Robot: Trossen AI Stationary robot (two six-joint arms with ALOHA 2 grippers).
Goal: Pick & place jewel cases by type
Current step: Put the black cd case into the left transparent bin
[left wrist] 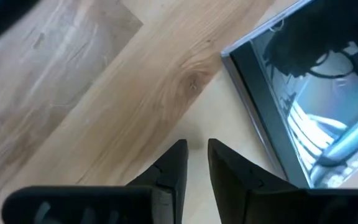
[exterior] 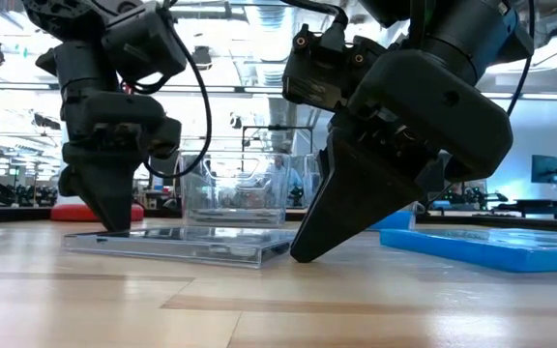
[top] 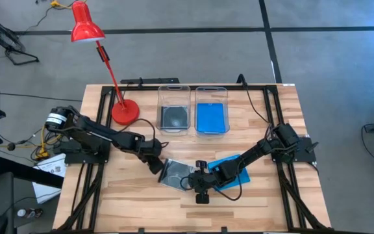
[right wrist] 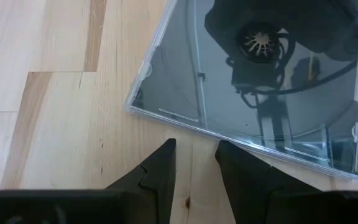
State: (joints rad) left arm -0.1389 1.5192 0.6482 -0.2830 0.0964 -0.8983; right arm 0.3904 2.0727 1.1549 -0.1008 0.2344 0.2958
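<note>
A clear jewel case (top: pixel 176 174) showing a dark tray lies flat on the wooden table, between my two grippers. My left gripper (left wrist: pixel 191 149) stands at its left edge (left wrist: pixel 253 106), fingers pointing steeply down with a narrow bare gap; in the low view its tips (exterior: pixel 116 227) reach table level. My right gripper (right wrist: pixel 196 144) is open at the case's near right edge (right wrist: pixel 229 134), tips (exterior: pixel 303 253) down at the table. A blue jewel case (top: pixel 242 174) lies flat under my right arm. My left gripper has one finger (left wrist: pixel 241 180) close beside the clear case's edge; whether it touches, I cannot tell. My right gripper has its fingertips (right wrist: pixel 224 149) right at the case's edge, nothing between them; whether they touch it, I cannot tell.
Two clear bins stand at the far middle. The left bin (top: pixel 174 90) holds a dark case (top: pixel 174 117) and the right bin (top: pixel 211 90) holds a blue case (top: pixel 211 117). A red lamp's base (top: pixel 125 112) sits at the far left. Bare wood lies along the near edge.
</note>
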